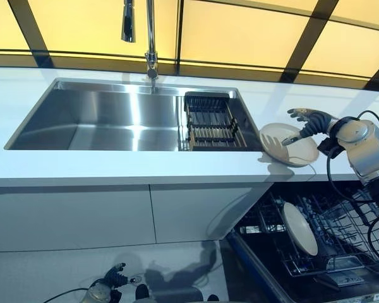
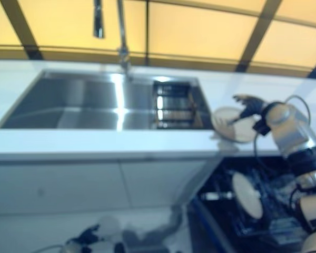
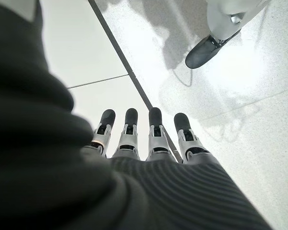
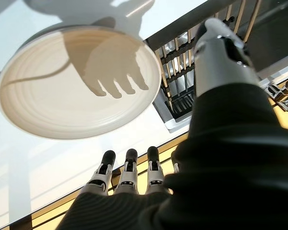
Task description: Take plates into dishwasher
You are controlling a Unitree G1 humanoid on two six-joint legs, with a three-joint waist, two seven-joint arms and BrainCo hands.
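Note:
A cream plate (image 1: 289, 144) lies flat on the white counter (image 1: 114, 167), just right of the sink. My right hand (image 1: 309, 121) hovers over its far right rim, open, with the fingers (image 4: 129, 172) straight and the thumb (image 4: 221, 52) spread. It casts a shadow on the plate (image 4: 77, 86) and does not touch it. A second cream plate (image 1: 300, 228) stands on edge in the lower rack (image 1: 331, 249) of the open dishwasher, below the counter. My left hand (image 1: 110, 281) hangs low by the floor, fingers (image 3: 156, 134) straight and empty.
A steel sink (image 1: 114, 117) fills the counter's left and middle, with a dark dish rack (image 1: 211, 120) at its right end and a faucet (image 1: 150, 38) behind. White cabinet fronts (image 1: 82, 214) run below the counter, left of the dishwasher.

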